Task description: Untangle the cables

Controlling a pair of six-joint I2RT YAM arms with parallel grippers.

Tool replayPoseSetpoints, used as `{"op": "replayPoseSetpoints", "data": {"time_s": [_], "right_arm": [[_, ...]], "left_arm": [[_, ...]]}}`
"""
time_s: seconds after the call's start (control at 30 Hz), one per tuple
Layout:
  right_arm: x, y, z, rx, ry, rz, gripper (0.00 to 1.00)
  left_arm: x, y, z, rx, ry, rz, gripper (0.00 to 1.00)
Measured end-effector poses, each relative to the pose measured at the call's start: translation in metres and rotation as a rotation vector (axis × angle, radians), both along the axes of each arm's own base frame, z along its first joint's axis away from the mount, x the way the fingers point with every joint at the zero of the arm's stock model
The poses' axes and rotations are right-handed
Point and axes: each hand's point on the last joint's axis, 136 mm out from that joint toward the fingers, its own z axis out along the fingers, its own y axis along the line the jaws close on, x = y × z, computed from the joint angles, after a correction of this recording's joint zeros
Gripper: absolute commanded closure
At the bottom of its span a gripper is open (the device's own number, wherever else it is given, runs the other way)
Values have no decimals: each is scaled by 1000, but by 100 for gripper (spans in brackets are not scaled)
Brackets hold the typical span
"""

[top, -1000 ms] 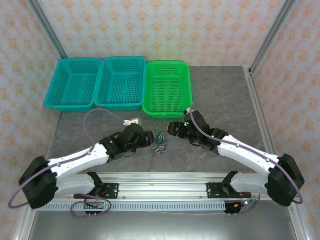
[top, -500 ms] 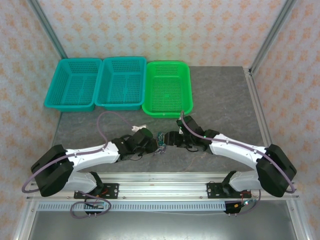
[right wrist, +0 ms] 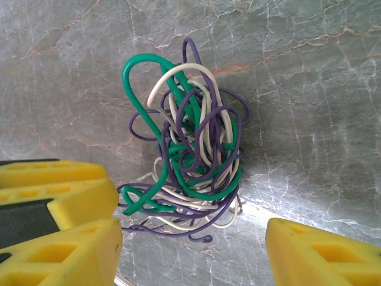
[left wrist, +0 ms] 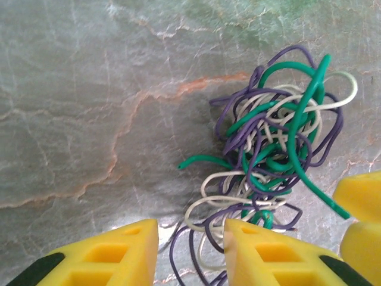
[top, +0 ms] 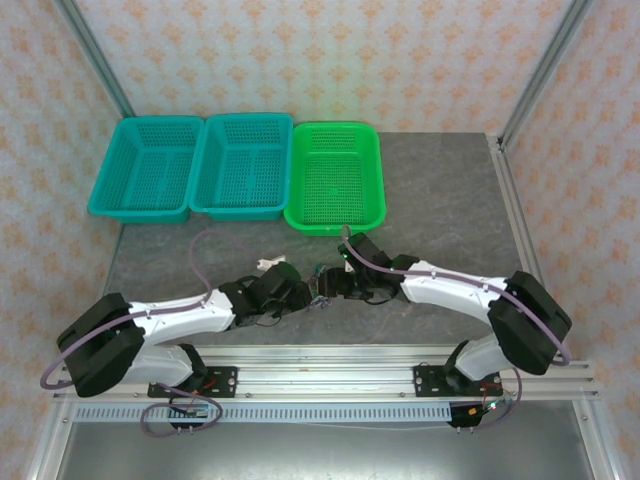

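Nearest the arm bases, the left gripper (left wrist: 190,253) is seen from its wrist camera with its yellow fingers (left wrist: 119,256) set moderately apart; a few loose loops of the cables (left wrist: 274,155) lie in the gap, but nothing is pinched. The right gripper (right wrist: 193,253) is spread wide, and the lower edge of the clump (right wrist: 190,155) is bracketed between its fingers without being touched, as far as can be told.

From above, both grippers are met at the tangle (top: 318,278), the left gripper (top: 300,285) on one side and the right gripper (top: 335,283) on the other, on the grey stone-patterned table (top: 440,190), near its front and roughly midway across.

Purple, cream and green strands are knotted together in one heap; no strand has been drawn free. The task is therefore judged to be at an early stage: nothing is held now, and every wire is left to be separated.

Farther back, two teal baskets (top: 135,212) (top: 240,213) and a green basket (top: 330,226) are lined up, well apart from the clump, with no wire laid in them.
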Motion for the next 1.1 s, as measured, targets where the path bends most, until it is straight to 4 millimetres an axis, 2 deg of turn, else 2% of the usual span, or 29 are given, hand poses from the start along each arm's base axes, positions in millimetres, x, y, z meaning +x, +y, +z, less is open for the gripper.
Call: {"op": "replayPoseSetpoints", "data": {"time_s": [0.2, 0.5, 0.67, 0.73, 0.77, 0.83, 0.87, 0.9, 0.93, 1.1], "right_arm": [[5, 5, 1, 1, 1, -1, 34], [7, 7, -12, -23, 32, -19, 34], [15, 14, -19, -41, 43, -34, 37], [20, 15, -22, -52, 39, -46, 45], [23, 16, -23, -61, 35, -51, 53], [26, 14, -28, -82, 31, -70, 74], [28, 12, -31, -95, 28, -86, 88], [30, 10, -32, -104, 24, -102, 97], [32, 9, -32, -109, 17, -118, 100], [38, -8, -16, -73, -32, -247, 100]], "left_arm": [[-5, -3, -7, -74, 33, 35, 70], [-1, -17, -5, -147, 44, 50, 98], [0, -17, -3, -149, 40, 48, 100], [0, -17, -1, -154, 32, 44, 100], [0, -17, 2, -156, 26, 41, 100], [0, -16, 6, -158, 12, 37, 100], [1, -16, 9, -159, 4, 34, 100], [1, -15, 11, -162, -1, 33, 100], [1, -15, 14, -165, -6, 33, 100], [6, 2, 24, -181, -43, 66, 100]]}}
